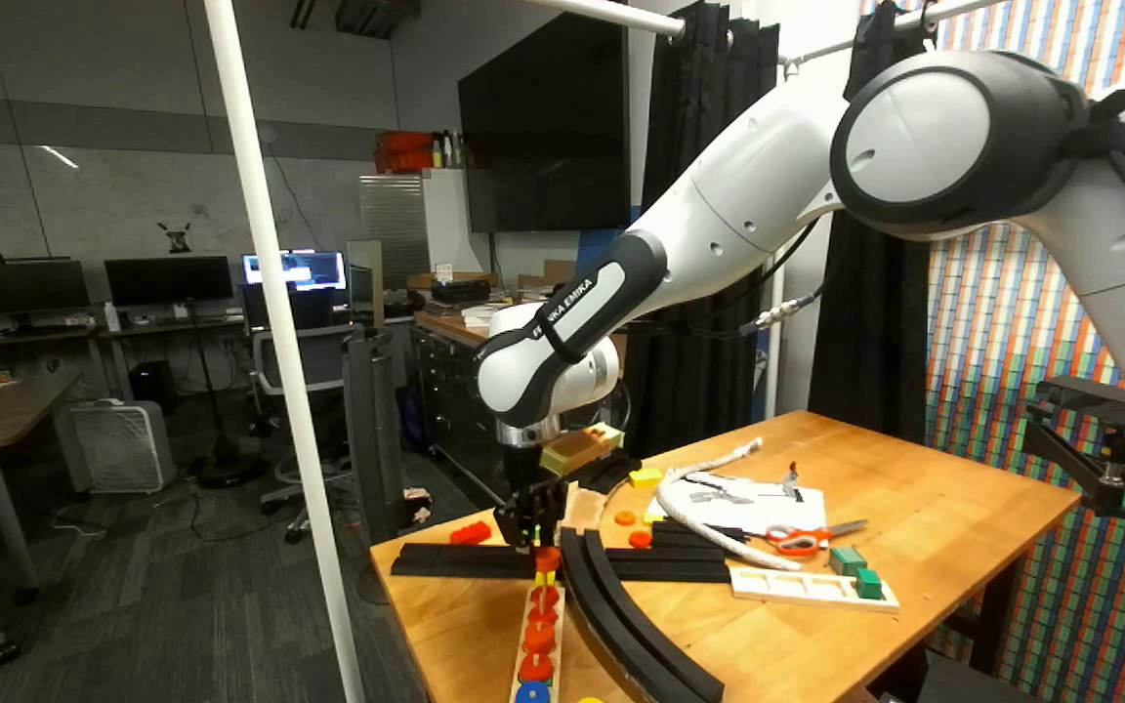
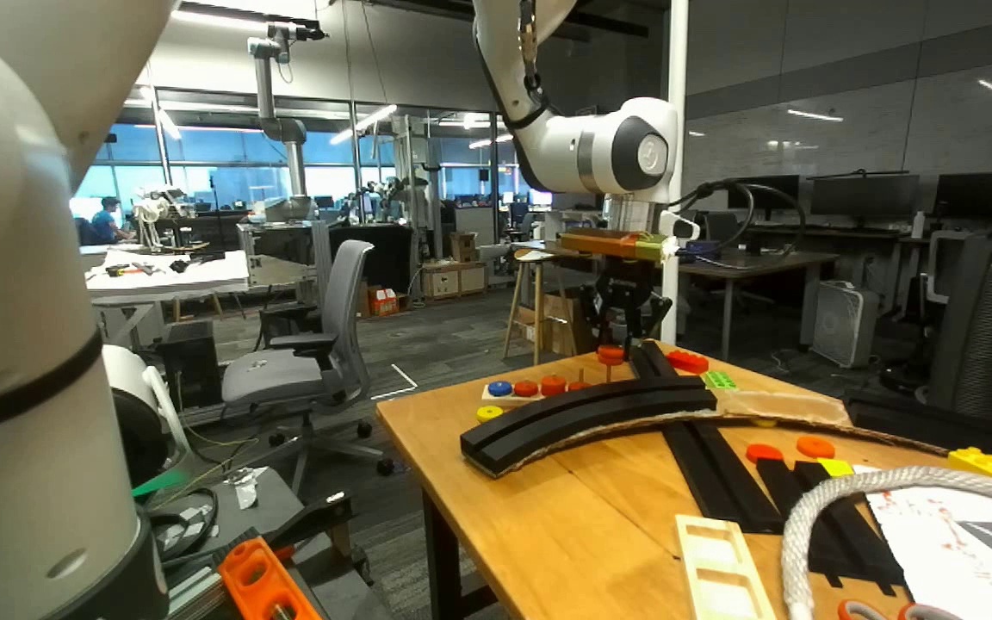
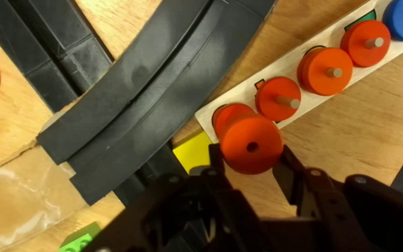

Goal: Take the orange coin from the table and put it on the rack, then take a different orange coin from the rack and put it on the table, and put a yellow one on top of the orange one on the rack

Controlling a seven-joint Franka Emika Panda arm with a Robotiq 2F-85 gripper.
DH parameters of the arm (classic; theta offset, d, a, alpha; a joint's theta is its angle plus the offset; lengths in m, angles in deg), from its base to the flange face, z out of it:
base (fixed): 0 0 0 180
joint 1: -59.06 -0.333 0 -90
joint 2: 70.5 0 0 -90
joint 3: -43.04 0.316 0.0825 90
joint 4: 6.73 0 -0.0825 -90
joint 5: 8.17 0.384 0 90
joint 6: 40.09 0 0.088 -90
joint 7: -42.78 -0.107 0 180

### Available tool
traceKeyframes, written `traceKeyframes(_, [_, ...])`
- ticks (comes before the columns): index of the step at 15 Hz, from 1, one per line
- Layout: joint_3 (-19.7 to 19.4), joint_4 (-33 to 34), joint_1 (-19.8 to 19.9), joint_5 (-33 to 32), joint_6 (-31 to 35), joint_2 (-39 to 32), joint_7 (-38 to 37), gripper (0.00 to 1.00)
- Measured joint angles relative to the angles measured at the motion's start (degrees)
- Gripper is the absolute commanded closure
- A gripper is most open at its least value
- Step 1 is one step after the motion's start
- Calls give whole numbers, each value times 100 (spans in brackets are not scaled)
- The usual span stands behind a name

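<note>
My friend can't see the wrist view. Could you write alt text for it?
A black claw holds an orange disc above one end of a pale wooden peg board, where more orange-red discs and a blue disc sit on pegs. Alongside, a curved black track lies across a straight black track on the wooden table.
</note>
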Motion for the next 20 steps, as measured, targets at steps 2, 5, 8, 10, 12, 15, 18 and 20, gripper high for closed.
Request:
traceKeyframes(2, [2,7,0,0,-12,-4,0,77])
traceKeyframes(5, [11,8,-3,0,-21,-3,0,77])
traceKeyframes(8, [29,2,-9,0,-46,-12,0,77])
traceKeyframes(10, [39,-1,-23,0,-65,-38,0,77])
traceKeyframes(12, [42,-3,-43,0,-68,-66,0,77])
traceKeyframes(15, [43,-3,-58,0,-69,-82,0,77])
traceKeyframes(18, [43,-3,-58,0,-70,-84,0,32])
traceKeyframes(20, [39,-4,-58,0,-70,-101,-9,19])
